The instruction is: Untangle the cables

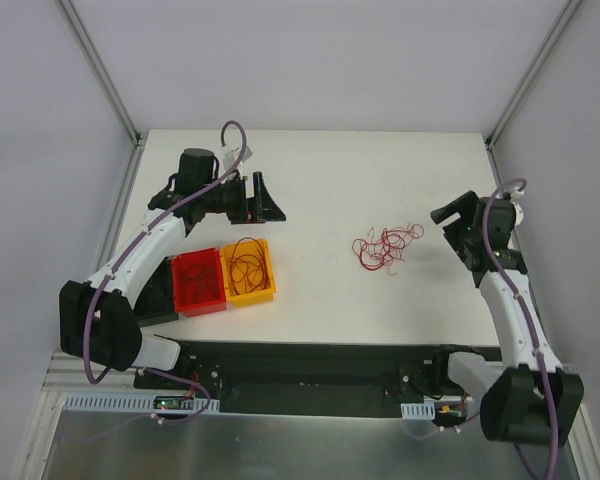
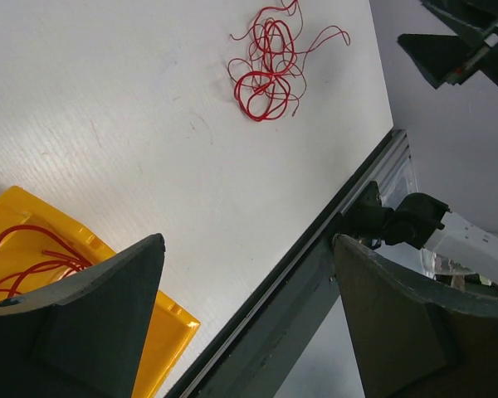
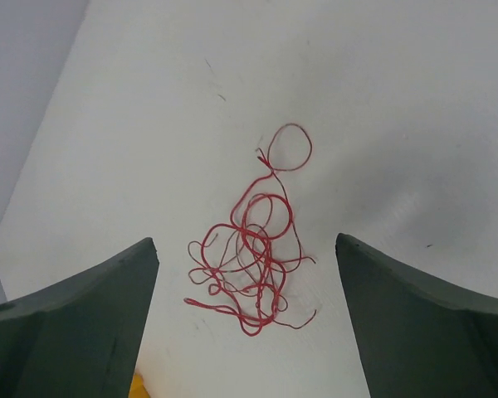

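Observation:
The cables (image 1: pixel 385 248) lie as a loose tangle of thin red wire on the white table, right of centre. They also show in the left wrist view as the cables (image 2: pixel 268 62) and in the right wrist view as the cables (image 3: pixel 253 249). My right gripper (image 1: pixel 450 238) hovers just right of the tangle, and in its own view the right gripper (image 3: pixel 246 240) is open with the tangle framed between its fingers, untouched. My left gripper (image 1: pixel 270 200) is held above the table behind the bins. It is open and empty, as the left gripper (image 2: pixel 245 240) shows in its own view.
A yellow bin (image 1: pixel 250 270) holding a few red wires (image 2: pixel 25 261) sits beside a red bin (image 1: pixel 198 282) at the front left. The table's dark front rail (image 2: pixel 315 274) runs along the near edge.

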